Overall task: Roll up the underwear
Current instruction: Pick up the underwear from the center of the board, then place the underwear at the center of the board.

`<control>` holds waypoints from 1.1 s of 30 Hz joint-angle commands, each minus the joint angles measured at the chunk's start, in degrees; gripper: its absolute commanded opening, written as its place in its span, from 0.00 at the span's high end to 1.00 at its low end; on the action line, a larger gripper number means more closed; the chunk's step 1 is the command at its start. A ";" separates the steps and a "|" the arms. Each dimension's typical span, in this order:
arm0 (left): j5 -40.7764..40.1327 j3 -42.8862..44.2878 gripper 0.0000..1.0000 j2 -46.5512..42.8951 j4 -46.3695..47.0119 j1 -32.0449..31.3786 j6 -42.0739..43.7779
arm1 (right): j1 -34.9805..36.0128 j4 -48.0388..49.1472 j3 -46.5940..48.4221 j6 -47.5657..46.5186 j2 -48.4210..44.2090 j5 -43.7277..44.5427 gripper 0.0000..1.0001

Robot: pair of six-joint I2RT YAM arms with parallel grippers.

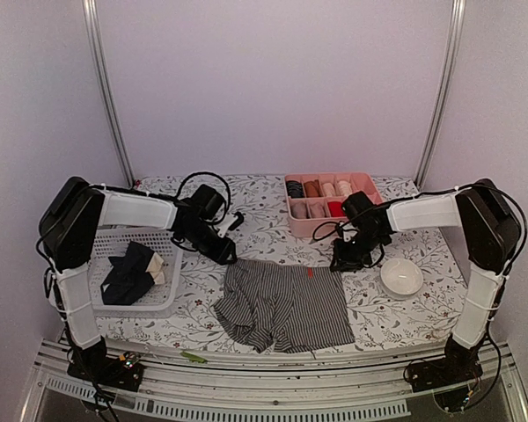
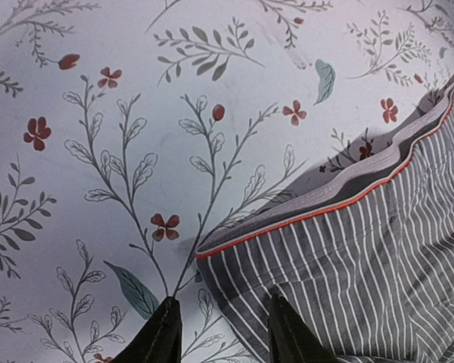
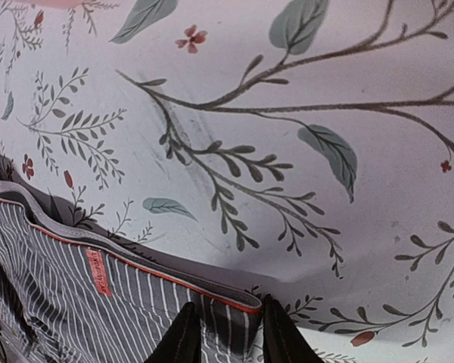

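The grey-and-white striped underwear [image 1: 282, 303] lies partly rumpled on the floral tablecloth, its red-trimmed waistband toward the back. My left gripper [image 1: 224, 253] is low at the waistband's left corner. In the left wrist view it [image 2: 223, 336] is open, one finger on bare tablecloth and the other over the striped cloth [image 2: 348, 265]. My right gripper [image 1: 341, 260] is low at the waistband's right corner. In the right wrist view it [image 3: 231, 336] is open, and the corner of the striped cloth [image 3: 136, 302] lies between its fingers. Black and tan garments [image 1: 134, 271] lie in the basket.
A white mesh basket [image 1: 178, 272] stands at the left. A pink divided tray [image 1: 297, 220] with rolled items stands at the back. A white bowl [image 1: 401, 277] sits at the right, close to my right arm.
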 commanded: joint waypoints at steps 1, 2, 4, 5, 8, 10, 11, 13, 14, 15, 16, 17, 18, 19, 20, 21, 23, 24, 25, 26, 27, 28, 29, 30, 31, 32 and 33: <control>0.40 -0.55 0.60 4.72 -0.73 0.60 -0.15 | -0.11 1.25 -2.75 0.39 2.82 -0.65 0.82; 0.76 -0.27 0.61 5.29 -0.97 0.55 -0.14 | -0.09 1.45 -3.17 0.49 2.75 -0.56 0.88; 2.27 0.48 0.64 6.41 -1.20 0.63 -0.48 | -0.11 1.36 -3.18 0.66 2.57 -0.20 0.98; 3.39 1.04 0.65 6.97 -1.37 0.62 -0.57 | -0.11 1.19 -3.08 0.63 2.42 0.01 1.00; 7.25 2.72 0.76 8.39 -1.50 0.49 -0.51 | -0.11 0.53 -1.89 0.30 1.41 0.95 1.00; 8.93 4.16 0.88 8.80 -1.73 0.43 0.22 | -0.11 -0.03 -0.34 -0.20 0.10 1.86 1.00; 9.16 5.52 0.96 8.66 -2.10 0.47 0.59 | -0.19 -0.59 0.83 -0.45 -0.80 2.74 1.00; 9.30 7.27 1.00 7.12 -2.46 0.78 1.80 | -0.19 -2.00 3.45 -1.43 -2.74 4.80 1.00; 8.93 7.91 1.00 5.58 -2.01 1.10 2.52 | -0.32 -2.67 5.36 -1.83 -4.30 5.85 1.00; 8.67 8.36 1.00 3.80 -1.13 1.50 3.25 | -0.42 -3.30 7.05 -2.47 -5.49 6.64 1.00; 8.60 8.74 1.00 1.27 -0.06 1.87 3.99 | -0.51 -3.95 8.70 -3.13 -6.76 7.59 1.00; 8.71 9.17 1.00 -1.32 1.00 2.31 4.84 | -0.65 -4.57 10.30 -4.16 -7.98 8.84 1.00; 8.79 9.80 1.00 -3.49 2.10 2.69 5.89 | -0.79 -5.12 11.95 -4.98 -9.20 9.83 1.00; 8.80 10.30 1.00 -5.29 3.00 2.97 6.84 | -0.91 -5.56 13.51 -5.73 -10.50 10.77 1.00; 9.08 10.97 1.00 -7.10 3.78 3.23 8.42 | -1.05 -5.99 14.89 -6.80 -11.73 11.79 1.00; 9.13 11.45 1.00 -8.74 4.38 3.29 9.79 | -1.11 -6.24 16.18 -7.46 -13.05 12.69 1.00; 9.31 12.01 1.00 -11.55 5.43 3.25 11.96 | -1.24 -6.55 18.47 -8.94 -15.44 14.36 1.00; 9.48 12.17 1.00 -12.91 5.71 3.29 12.83 | -1.25 -6.58 19.35 -9.80 -16.60 15.01 1.00; 9.49 12.15 1.00 -14.15 6.02 3.29 13.58 | -1.23 -6.51 20.17 -10.30 -17.74 15.40 1.00; 9.38 12.02 1.00 -15.39 6.24 3.33 13.92 | -1.25 -6.49 20.83 -10.86 -18.94 15.55 1.00; 9.69 11.86 1.00 -16.69 6.39 3.37 14.25 | -1.25 -6.40 21.28 -11.52 -20.11 15.59 1.00; 9.99 11.42 1.00 -18.19 6.48 3.41 14.56 | -1.26 -6.17 21.50 -11.78 -21.29 15.00 1.00; 10.25 10.79 1.00 -19.74 6.60 3.41 14.66 | -1.26 -5.79 21.39 -12.13 -22.70 13.91 1.00; 10.82 9.82 1.00 -21.45 6.80 3.41 14.64 | -1.22 -5.02 20.71 -12.33 -24.11 12.17 1.00; 11.82 8.67 1.00 -23.39 6.91 3.41 14.71 | -1.05 -4.31 19.73 -12.42 -25.85 9.97 1.00; 12.78 7.32 1.00 -26.01 7.08 3.40 14.70 | -0.58 -3.44 18.47 -12.33 -27.53 8.11 1.00; 13.81 5.86 1.00 -28.33 7.30 3.42 14.71 | 0.47 -2.91 17.20 -12.18 -29.53 7.18 1.00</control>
